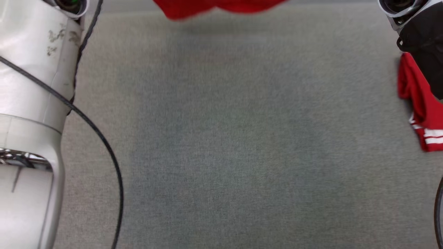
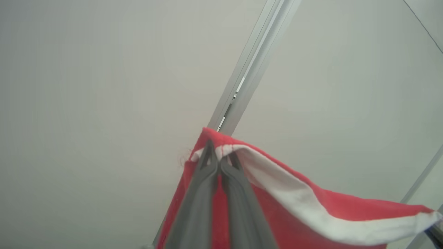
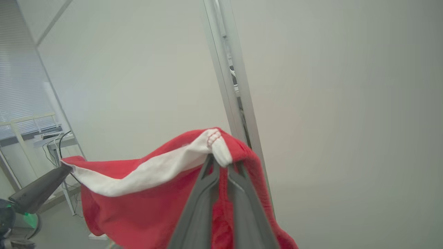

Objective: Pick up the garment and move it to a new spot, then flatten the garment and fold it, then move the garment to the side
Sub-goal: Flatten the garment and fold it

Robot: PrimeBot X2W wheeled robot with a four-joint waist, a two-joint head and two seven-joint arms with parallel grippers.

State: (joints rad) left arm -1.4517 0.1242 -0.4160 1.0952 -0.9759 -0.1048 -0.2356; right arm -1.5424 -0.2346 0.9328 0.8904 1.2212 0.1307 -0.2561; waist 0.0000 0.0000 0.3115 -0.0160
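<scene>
Left gripper [image 2: 219, 156] and right gripper [image 3: 222, 165] each have fingers clenched on the white-banded edge of the red garment [image 3: 138, 214], held stretched between them, raised above the grey table [image 1: 221, 138].

Grey textured surface [image 1: 221, 138]; blurred red garment [image 1: 187, 8] at far edge, possibly touching.
</scene>
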